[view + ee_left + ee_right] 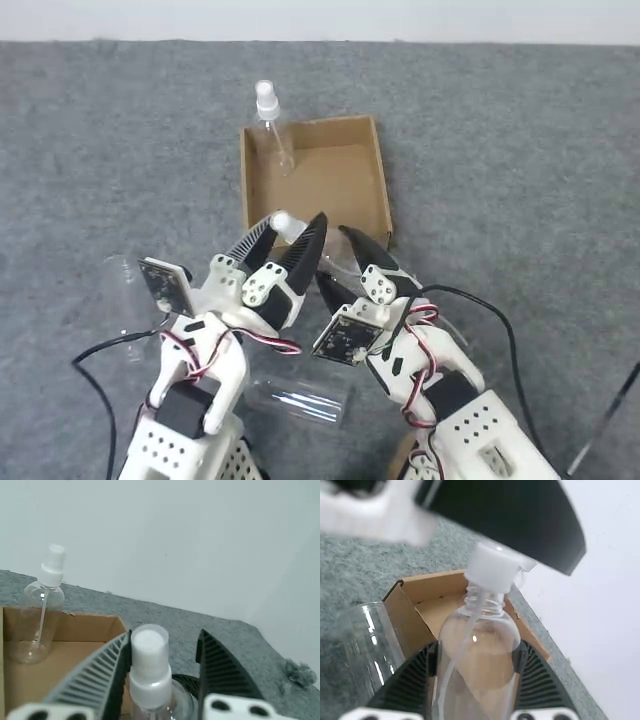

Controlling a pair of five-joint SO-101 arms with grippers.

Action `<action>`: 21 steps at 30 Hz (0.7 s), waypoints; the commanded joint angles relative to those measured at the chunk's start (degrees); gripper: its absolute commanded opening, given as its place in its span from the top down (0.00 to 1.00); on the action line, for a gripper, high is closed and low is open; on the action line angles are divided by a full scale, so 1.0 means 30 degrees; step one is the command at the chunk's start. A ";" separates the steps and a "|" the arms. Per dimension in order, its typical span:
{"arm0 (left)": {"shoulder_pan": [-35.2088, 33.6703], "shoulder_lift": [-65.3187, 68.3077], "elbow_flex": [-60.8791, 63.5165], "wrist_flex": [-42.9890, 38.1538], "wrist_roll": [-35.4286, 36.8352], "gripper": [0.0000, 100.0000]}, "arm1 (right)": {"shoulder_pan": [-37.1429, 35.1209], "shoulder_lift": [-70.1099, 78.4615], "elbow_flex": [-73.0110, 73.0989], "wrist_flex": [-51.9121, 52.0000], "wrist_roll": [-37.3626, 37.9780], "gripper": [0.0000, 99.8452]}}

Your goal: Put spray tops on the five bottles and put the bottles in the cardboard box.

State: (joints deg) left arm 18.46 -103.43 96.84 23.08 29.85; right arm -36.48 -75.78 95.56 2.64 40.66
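Spare bottle (300, 400): lying flat on the grey mat (520, 150), well short of the cardboard box (381, 190).
Right gripper (476, 670): closed around the held bottle (477, 645) at its body, just short of the box's near wall.
Held bottle axis: tilted, neck pointing toward the box's near wall.
Spray top (149, 665): on that neck, tube inside the bottle, at the box's near edge.
Left gripper (164, 639): jaws spread and straddling the top. One touches the cap, the other stands off, so nothing is clamped.
Next move, judged: the top lies between the left jaws, so seating it is the left arm's job. The box is straight beyond the neck — the right arm carries.
Finished bottle (272, 135): upright in the box's far corner, topped.
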 commanded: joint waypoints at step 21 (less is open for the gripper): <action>-0.2667 -0.0381 -0.1714 -0.0557 0.3751 0.80 | 0.0015 -0.0484 0.0440 -0.0659 -0.0205 0.98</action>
State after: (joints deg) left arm 12.92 -103.43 95.87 23.08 38.29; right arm -36.48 -75.78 95.56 2.64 40.66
